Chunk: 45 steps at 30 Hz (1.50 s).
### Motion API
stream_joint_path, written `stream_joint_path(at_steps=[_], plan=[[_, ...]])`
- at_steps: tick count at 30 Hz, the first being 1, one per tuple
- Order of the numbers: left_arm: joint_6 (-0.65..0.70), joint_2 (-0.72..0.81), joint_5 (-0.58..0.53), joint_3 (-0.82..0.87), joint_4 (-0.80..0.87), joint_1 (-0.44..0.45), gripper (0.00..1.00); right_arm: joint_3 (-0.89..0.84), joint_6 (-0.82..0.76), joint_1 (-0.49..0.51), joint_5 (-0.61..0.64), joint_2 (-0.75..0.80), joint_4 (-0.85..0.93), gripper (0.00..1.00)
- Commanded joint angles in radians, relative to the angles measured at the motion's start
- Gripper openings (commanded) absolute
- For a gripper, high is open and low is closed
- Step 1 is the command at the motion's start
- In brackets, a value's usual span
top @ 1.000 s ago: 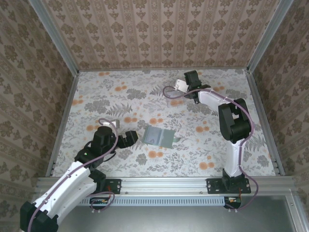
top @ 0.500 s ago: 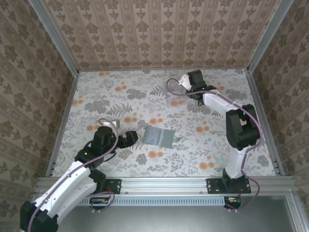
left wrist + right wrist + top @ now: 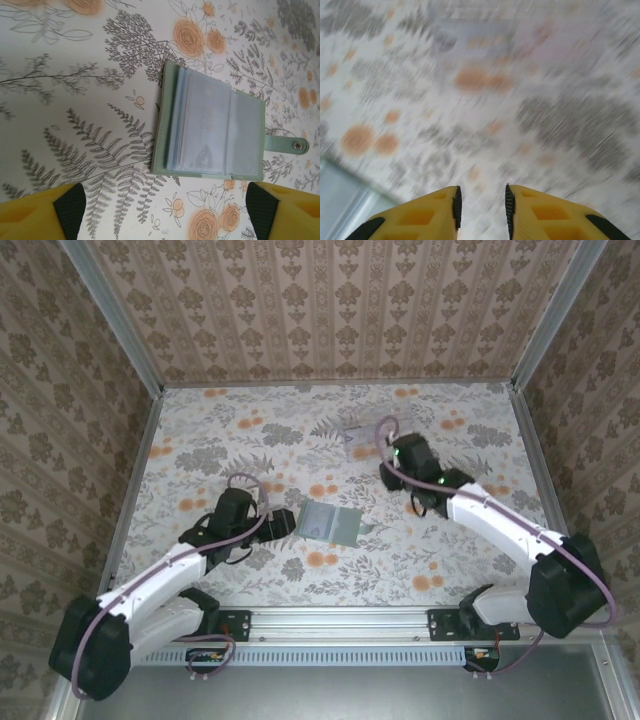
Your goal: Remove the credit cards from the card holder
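Near edge: both arm bases bolted side by side, floral tabletop (image 3: 250, 440) beyond them.

Left gripper (image 3: 282, 524): low over the tabletop, left of centre, tips pointing at the card holder (image 3: 330, 525). Released, with the jaws spread wide and nothing between them. Just beside the holder, not touching it.

Card holder: lies flat and open on the tabletop, about centre, between the two arms. In the left wrist view it is grey-green with a stack of clear sleeves (image 3: 205, 127) on top. The snap tab (image 3: 287, 145) sticks out from the edge away from the gripper. What the sleeves contain cannot be made out.

Right gripper (image 3: 481, 197): beyond and to the right of the holder, well apart from it. The wrist view is badly blurred. The yellow fingers (image 3: 435, 215) stand close together with a narrow gap, bare tabletop showing through it. Nothing grasped.

Farther back: a small pale flat rectangle (image 3: 358, 437) lies on the tabletop near the right gripper. Too small to identify.
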State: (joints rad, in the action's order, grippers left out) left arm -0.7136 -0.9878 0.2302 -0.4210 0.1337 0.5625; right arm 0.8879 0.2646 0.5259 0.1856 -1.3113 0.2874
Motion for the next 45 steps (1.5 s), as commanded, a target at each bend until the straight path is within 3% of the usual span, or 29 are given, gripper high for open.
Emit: stream_joint_path(at_steps=[1, 7, 13, 18, 26, 31, 41, 45], plan=[[0.001, -0.082, 0.047, -0.056, -0.086, 0.014, 0.83, -0.110, 0.243, 0.084, -0.101, 0.020, -0.040, 0.30], [0.008, -0.232, 0.035, -0.133, -0.103, 0.051, 0.76, -0.200, 0.389, 0.204, -0.150, -0.071, -0.162, 0.20], [0.010, -0.335, 0.037, -0.191, -0.110, 0.083, 0.74, -0.204, 0.440, 0.216, -0.228, -0.236, -0.243, 0.16], [0.012, -0.384, 0.038, -0.215, -0.113, 0.108, 0.74, -0.164, 0.436, 0.218, -0.212, -0.310, -0.208, 0.16], [0.012, -0.451, 0.048, -0.223, -0.118, 0.118, 0.64, -0.149, 0.420, 0.217, -0.184, -0.319, -0.186, 0.15], [0.017, -0.467, 0.024, -0.223, -0.097, 0.119, 0.64, -0.145, 0.424, 0.216, -0.197, -0.322, -0.188, 0.15], [0.001, -0.514, 0.082, -0.223, -0.162, 0.144, 0.60, -0.147, 0.430, 0.217, -0.202, -0.327, -0.191, 0.15], [0.003, -0.498, 0.071, -0.229, -0.141, 0.148, 0.63, -0.149, 0.431, 0.217, -0.204, -0.329, -0.193, 0.15]])
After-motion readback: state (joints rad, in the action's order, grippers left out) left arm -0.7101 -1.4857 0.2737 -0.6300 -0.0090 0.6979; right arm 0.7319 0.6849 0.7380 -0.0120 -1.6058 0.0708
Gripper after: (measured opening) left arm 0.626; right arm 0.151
